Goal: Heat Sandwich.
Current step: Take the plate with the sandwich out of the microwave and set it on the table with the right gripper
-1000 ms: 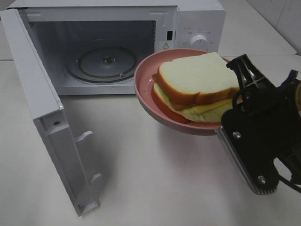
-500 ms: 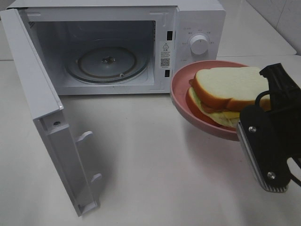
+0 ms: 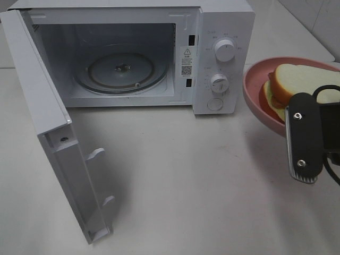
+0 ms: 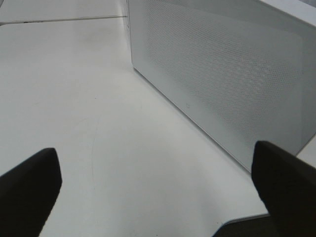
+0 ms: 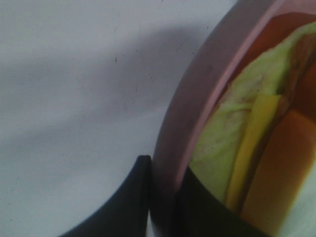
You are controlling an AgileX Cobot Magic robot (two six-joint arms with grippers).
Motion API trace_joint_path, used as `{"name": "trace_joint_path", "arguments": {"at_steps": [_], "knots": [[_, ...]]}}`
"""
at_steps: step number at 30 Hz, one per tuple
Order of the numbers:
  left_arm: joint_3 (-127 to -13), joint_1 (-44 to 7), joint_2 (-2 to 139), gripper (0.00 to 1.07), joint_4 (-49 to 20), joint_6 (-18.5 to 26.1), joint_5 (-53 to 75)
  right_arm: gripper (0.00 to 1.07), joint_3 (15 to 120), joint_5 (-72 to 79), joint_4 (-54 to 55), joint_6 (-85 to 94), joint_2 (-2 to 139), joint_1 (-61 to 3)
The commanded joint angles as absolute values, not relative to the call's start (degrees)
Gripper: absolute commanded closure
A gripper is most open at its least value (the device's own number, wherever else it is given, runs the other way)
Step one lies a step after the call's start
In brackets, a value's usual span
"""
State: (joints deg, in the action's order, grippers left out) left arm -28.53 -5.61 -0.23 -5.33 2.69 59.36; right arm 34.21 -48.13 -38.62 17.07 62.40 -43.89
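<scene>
The sandwich point(image 3: 300, 79), white bread with yellow-green filling, lies on a pink plate point(image 3: 256, 90) held above the table to the right of the microwave point(image 3: 223, 26). My right arm point(image 3: 304, 137) covers the plate's near side. In the right wrist view my right gripper point(image 5: 165, 173) is shut on the plate's rim point(image 5: 197, 84), one finger outside it and one inside beside the sandwich point(image 5: 256, 128). My left gripper point(image 4: 158, 163) stands open over bare table next to the microwave door point(image 4: 222, 74), with nothing between its fingers. It does not show in the exterior view.
The microwave's door point(image 3: 48, 106) is swung wide open to the left, its edge reaching toward the table's front. A glass turntable point(image 3: 121, 69) sits inside the cavity. Two knobs point(image 3: 223, 50) are on the control panel. White table point(image 3: 175, 175) spreads in front.
My right gripper has carried the plate and sandwich to the right, from in front of the microwave's opening to beside its right side, uncovering the control panel. The left gripper stays open.
</scene>
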Motion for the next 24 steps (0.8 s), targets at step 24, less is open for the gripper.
{"name": "trace_joint_path", "arguments": {"at_steps": [24], "knots": [[-28.3,-5.4,-1.5,0.03,-5.4,2.5,58.9,1.04,34.4,-66.5,-40.1,-6.1,62.0,-44.1]]}}
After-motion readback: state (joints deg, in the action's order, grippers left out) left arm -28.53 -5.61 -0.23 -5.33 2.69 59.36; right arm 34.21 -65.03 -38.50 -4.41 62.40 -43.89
